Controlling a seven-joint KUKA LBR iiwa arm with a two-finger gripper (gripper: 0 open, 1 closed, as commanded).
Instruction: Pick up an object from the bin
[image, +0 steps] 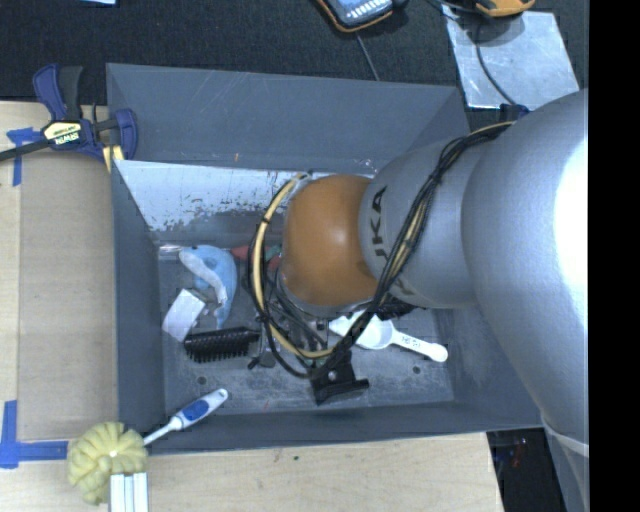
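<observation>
My gripper (285, 322) hangs low in the middle of the bin, its dark body mostly hidden under the arm's orange cover and cables. Just to its left a black hairbrush (220, 345) lies flat on the floor, its bristled end close to the gripper. To its right, a white plastic spoon (402, 341) pokes out from under the arm. A small black angular piece (336, 382) sits just below the gripper; I cannot tell whether it is a loose thing or part of the arm.
At the left of the bin lie a light blue and white dispenser-like thing (210, 270) and a white roll (183, 313). A blue and white brush handle (192, 411) leans on the front wall, its yellow head (105, 455) beyond the rim. The arm covers the right half.
</observation>
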